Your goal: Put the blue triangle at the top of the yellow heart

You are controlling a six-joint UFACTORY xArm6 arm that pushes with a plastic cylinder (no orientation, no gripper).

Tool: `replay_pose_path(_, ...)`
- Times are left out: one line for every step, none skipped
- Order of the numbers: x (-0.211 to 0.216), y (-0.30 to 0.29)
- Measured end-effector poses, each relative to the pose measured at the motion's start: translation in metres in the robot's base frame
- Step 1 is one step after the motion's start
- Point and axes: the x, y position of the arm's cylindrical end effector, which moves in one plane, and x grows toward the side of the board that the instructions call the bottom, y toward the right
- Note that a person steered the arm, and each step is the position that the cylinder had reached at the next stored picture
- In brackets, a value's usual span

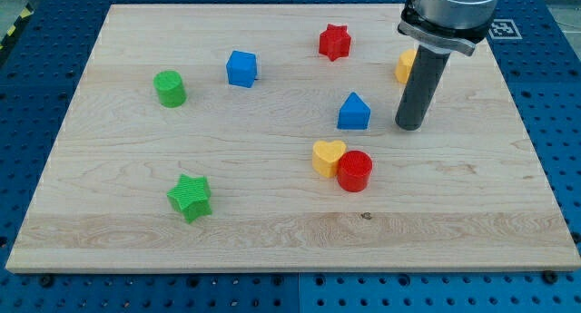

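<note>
The blue triangle (354, 112) lies on the wooden board right of centre. The yellow heart (328, 157) lies just below it and slightly to the view's left, a small gap apart. A red cylinder (355, 171) touches the heart's lower right side. My tip (409, 126) rests on the board to the view's right of the blue triangle, a short gap away, at about the triangle's height.
A blue cube (241, 68) and a green cylinder (170, 88) lie at upper left. A red star (334, 42) lies at the top. A yellow block (405, 66) is partly hidden behind the rod. A green star (191, 198) lies at lower left. The board's edge (290, 267) runs along the bottom.
</note>
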Motion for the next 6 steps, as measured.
replay_pose_path(-0.001, 0.0)
replay_pose_path(-0.012, 0.0)
replay_pose_path(-0.021, 0.0)
replay_pose_path(-0.032, -0.002)
replay_pose_path(-0.034, -0.026)
replay_pose_path(-0.031, -0.053)
